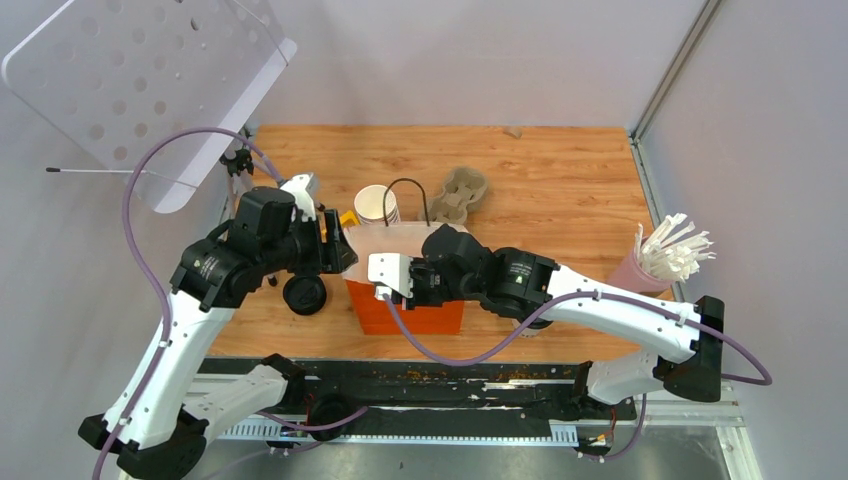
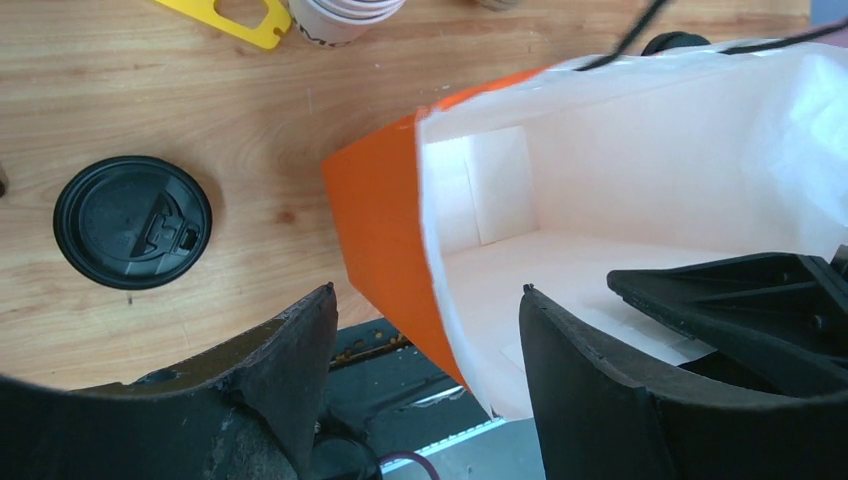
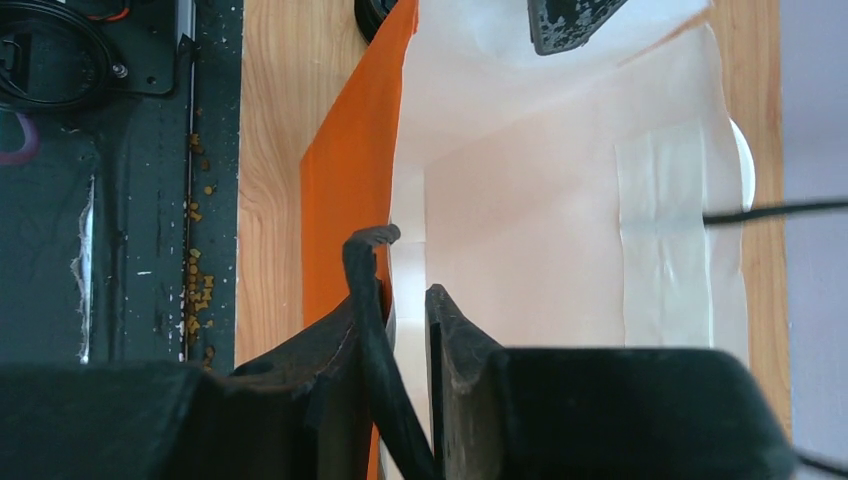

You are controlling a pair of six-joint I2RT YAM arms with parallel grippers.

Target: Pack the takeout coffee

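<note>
Orange bag (image 1: 410, 318), lid (image 1: 304, 295) beside, seemingly stacked cups (image 1: 376, 205)

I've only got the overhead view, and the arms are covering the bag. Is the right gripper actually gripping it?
Observer: Yes. In the right wrist view, the right gripper is closed on the near wall of the orange bag. A black handle cord is caught between its fingers too.
Operator: And the left one?
Observer: The left gripper is open, with its fingers on either side of one corner of the bag's mouth. I can't tell whether they touch it.
Operator: Anything in the bag yet?
Observer: No. Both wrist views look into it and show only bare white lining, no cup.
</note>
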